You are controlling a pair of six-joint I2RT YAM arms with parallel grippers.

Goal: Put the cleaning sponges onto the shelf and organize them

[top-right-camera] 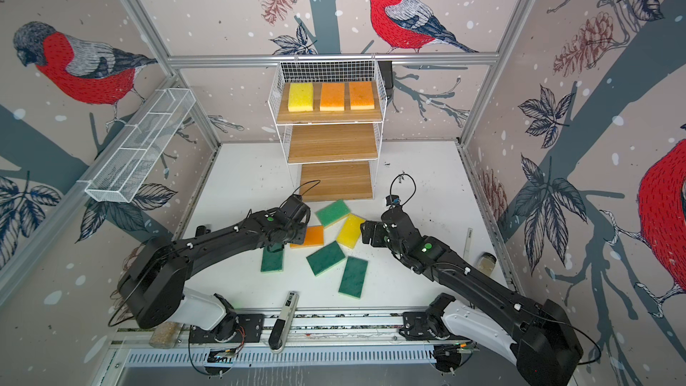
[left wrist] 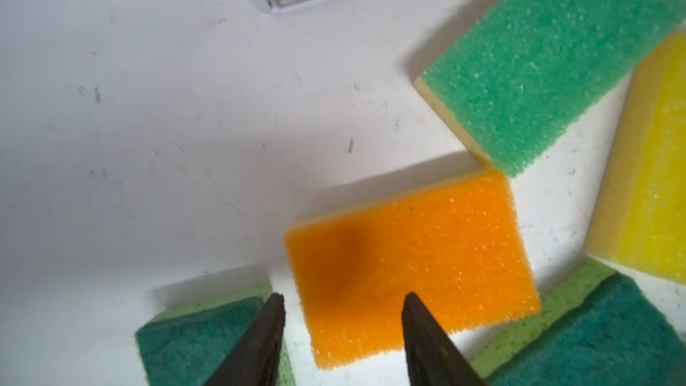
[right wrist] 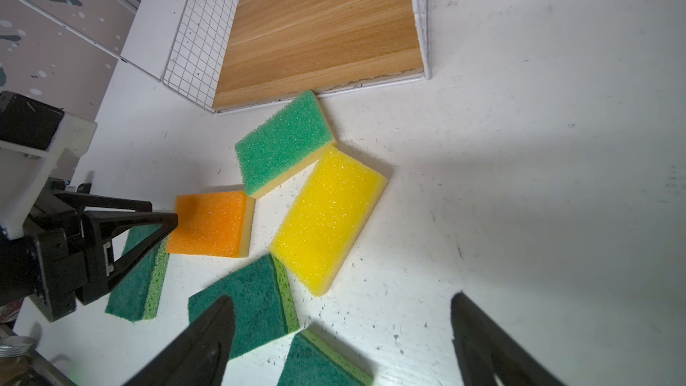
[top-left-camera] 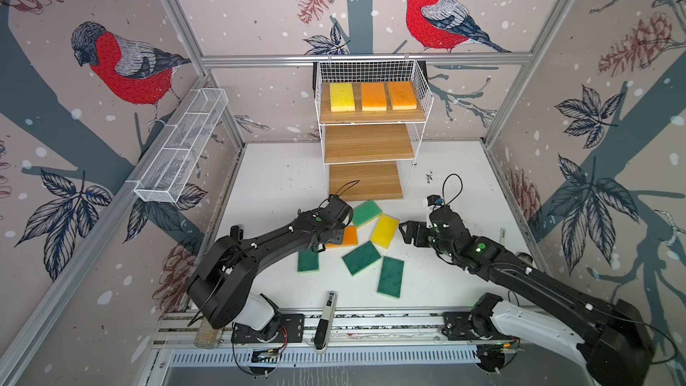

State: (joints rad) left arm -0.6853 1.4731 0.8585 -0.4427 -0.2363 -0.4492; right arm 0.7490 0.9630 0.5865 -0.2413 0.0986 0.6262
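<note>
Left wrist view: left gripper (left wrist: 343, 295) stood released at lower centre, jaws apart with nothing between them. The orange sponge (left wrist: 412, 265) lay under the gap. Whether a tip touched it could not be judged from here.

Right wrist view: right gripper (right wrist: 342, 299) was spread wide and empty at the bottom edge, over the white table (right wrist: 519, 180).

In a top view the shelf (top-left-camera: 367, 142) stood at upper centre. Its top board carried a shelved yellow sponge (top-left-camera: 342, 97) and two shelved orange sponges (top-left-camera: 373, 96) (top-left-camera: 402, 95) side by side.

Loose on the table below the shelf, centre frame:
- the light green sponge (top-left-camera: 366, 212), just beside the bottom board
- the loose yellow sponge (top-left-camera: 384, 231), at the light green sponge's corner
- three dark green sponges (top-left-camera: 308, 261) (top-left-camera: 361, 258) (top-left-camera: 391, 277)
</note>
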